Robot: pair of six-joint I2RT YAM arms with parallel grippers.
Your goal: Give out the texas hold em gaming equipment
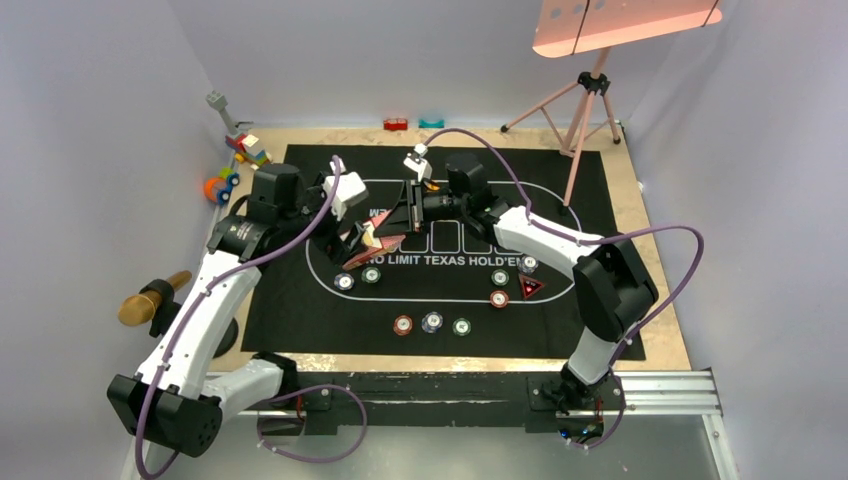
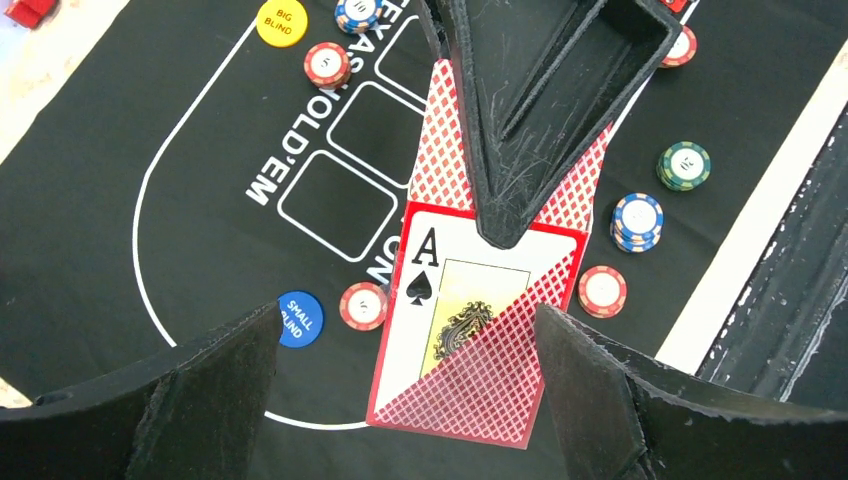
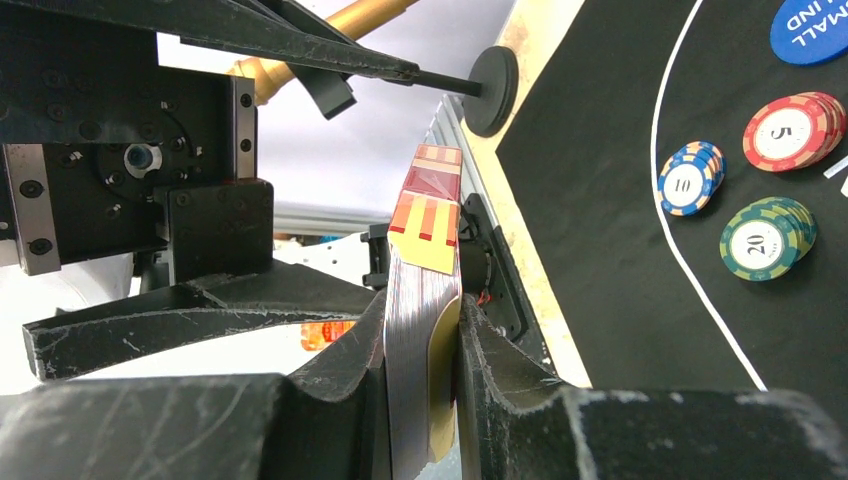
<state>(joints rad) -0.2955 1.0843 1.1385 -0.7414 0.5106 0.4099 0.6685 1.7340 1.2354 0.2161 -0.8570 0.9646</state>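
Observation:
My right gripper (image 3: 422, 305) is shut on a deck of playing cards (image 3: 425, 270), seen edge-on between its jaws; from above the gripper (image 1: 410, 205) hangs over the mat's middle. My left gripper (image 2: 405, 330) stands open just left of it (image 1: 358, 238). Between its spread fingers (image 2: 210, 390) a face-up ace of spades (image 2: 450, 290) shows, a red-backed card (image 2: 480, 400) across its lower corner. More red backs (image 2: 440, 160) run up under the right gripper's fingers (image 2: 520, 130). Whether these cards lie on the mat I cannot tell. Poker chips (image 1: 431, 322) and a triangle marker (image 1: 530, 287) sit along the near side.
The black mat (image 1: 290, 310) covers most of the table. A blue small-blind disc (image 2: 299, 318) and a yellow big-blind disc (image 2: 281, 21) lie on it. Toy blocks (image 1: 245, 150) sit at the back left, a pink tripod (image 1: 585, 100) at the back right, a gold handle (image 1: 150, 300) at the left edge.

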